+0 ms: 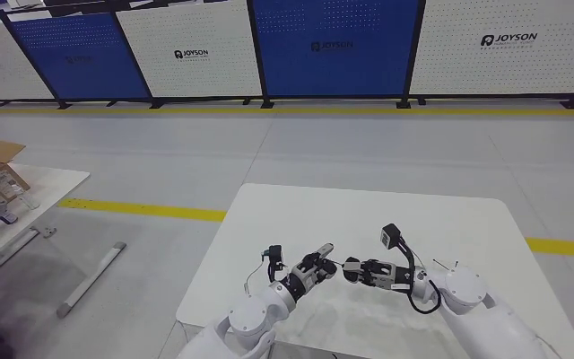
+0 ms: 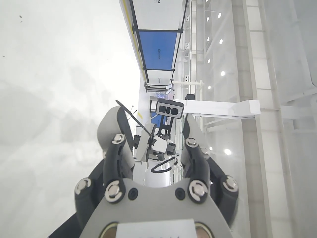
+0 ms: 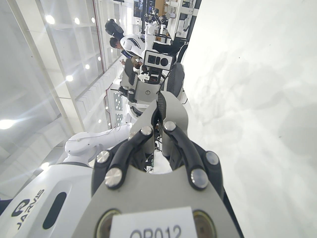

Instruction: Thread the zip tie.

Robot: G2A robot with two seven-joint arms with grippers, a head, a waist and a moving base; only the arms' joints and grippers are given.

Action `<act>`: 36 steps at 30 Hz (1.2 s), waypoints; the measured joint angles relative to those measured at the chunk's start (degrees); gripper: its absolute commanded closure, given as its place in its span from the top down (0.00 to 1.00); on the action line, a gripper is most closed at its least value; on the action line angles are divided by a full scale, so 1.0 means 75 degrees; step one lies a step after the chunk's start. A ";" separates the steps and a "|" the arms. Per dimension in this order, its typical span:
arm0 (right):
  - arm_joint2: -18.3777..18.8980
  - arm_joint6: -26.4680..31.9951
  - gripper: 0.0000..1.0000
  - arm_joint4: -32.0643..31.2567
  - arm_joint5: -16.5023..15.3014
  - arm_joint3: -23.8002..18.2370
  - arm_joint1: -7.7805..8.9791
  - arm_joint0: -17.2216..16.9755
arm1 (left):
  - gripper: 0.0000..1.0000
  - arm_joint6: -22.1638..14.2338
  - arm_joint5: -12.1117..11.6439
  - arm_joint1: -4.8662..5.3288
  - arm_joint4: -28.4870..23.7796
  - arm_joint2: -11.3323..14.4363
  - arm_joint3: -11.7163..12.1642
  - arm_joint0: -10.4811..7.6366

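zip tie [image 2: 133, 118]: thin dark strip, one end pinched in the right gripper [image 3: 158, 101], the rest sticking straight out from the right gripper toward the left gripper [image 2: 154, 115]. right fingers [image 3: 173, 105] are clenched on it. left fingers [image 2: 123, 127] are spread apart, grasping nothing. the strip's free end lies along the inner pad of one of them; we can't tell if it's touching. left gripper sits just beside the right gripper, nose to nose. tabletop [image 1: 359, 215] lies under the right gripper, and the tie is off it.

progress as we read it: pickup done, tie held up and presented. no loop visible and the strip looks straight, so threading is not done. we can't make out the head or which end is which, too small. left to do: grip the free end with the left fingers, line the tip up with the head slot, push it through.
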 measured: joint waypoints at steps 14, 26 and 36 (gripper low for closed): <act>0.0000 0.0000 0.00 0.0000 0.0000 0.0000 0.0000 0.0000 | 0.24 -0.0274 -0.0136 -0.0005 0.0064 -0.0123 -0.0039 0.0079; 0.0000 0.0000 0.00 0.0000 0.0000 0.0000 0.0000 0.0000 | 0.00 -0.0286 -0.0126 -0.0028 0.0136 -0.0174 0.0028 0.0062; 0.0000 0.0000 0.00 0.0000 0.0000 0.0000 0.0000 0.0000 | 0.00 -0.0276 -0.0108 -0.0051 0.0171 -0.0201 0.0041 0.0044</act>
